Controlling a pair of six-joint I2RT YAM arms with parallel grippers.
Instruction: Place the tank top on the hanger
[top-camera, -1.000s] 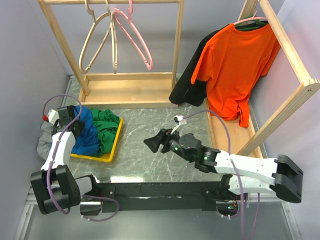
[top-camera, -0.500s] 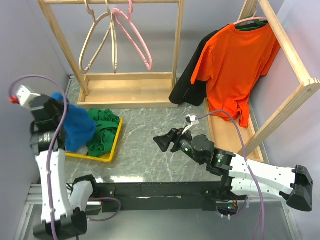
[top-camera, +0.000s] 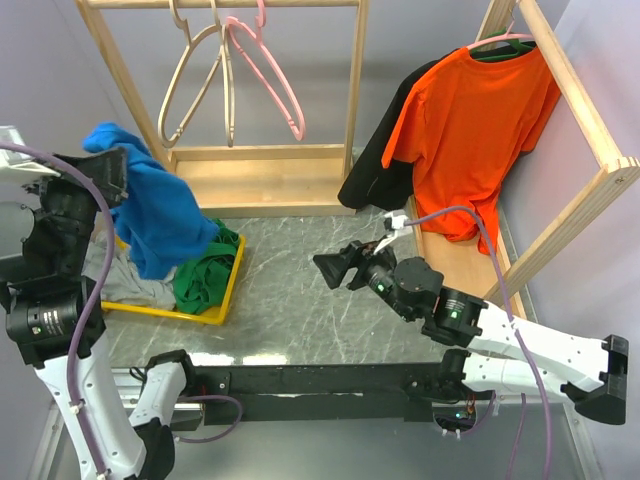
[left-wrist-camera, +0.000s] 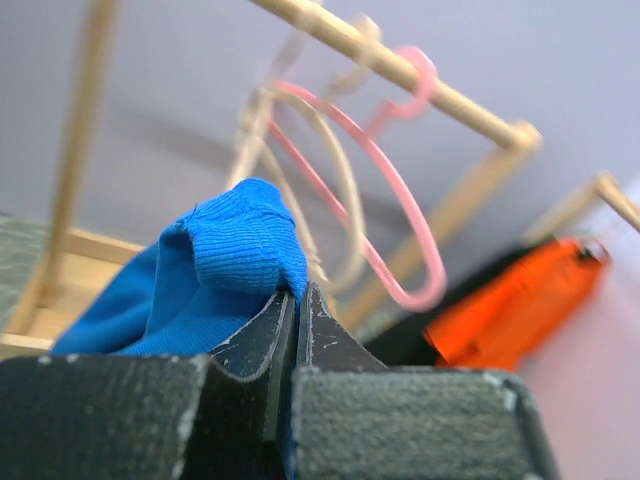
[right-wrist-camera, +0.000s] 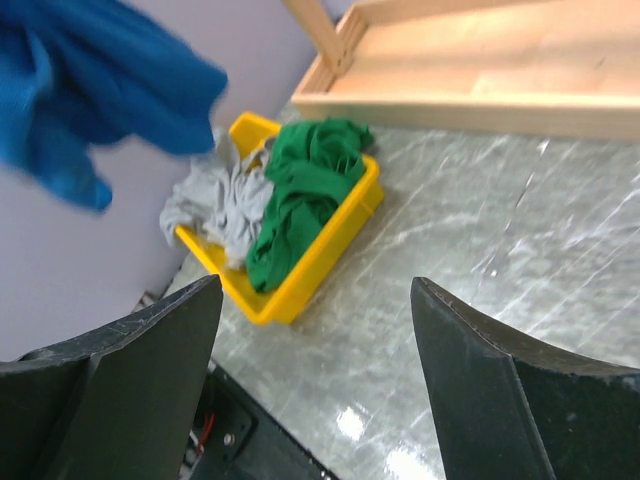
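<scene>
The royal-blue tank top hangs in the air above the yellow tray, bunched, with my left gripper shut on its upper edge. In the left wrist view the jaws are pressed together on a fold of the blue tank top, and the pink hanger shows beyond it. That hanger hangs by its hook on the wooden rack's top bar. My right gripper is open over the middle of the table, holding nothing. In the right wrist view the tank top is a blue blur at upper left.
A yellow tray at the left holds a green garment and grey cloth. Two beige wooden hangers hang beside the pink one. An orange t-shirt and a dark garment hang on the right rack.
My left gripper has closed on the tank top in the tray and lifted it up and back, clear of the tray. My right gripper has edged slightly toward the back.
</scene>
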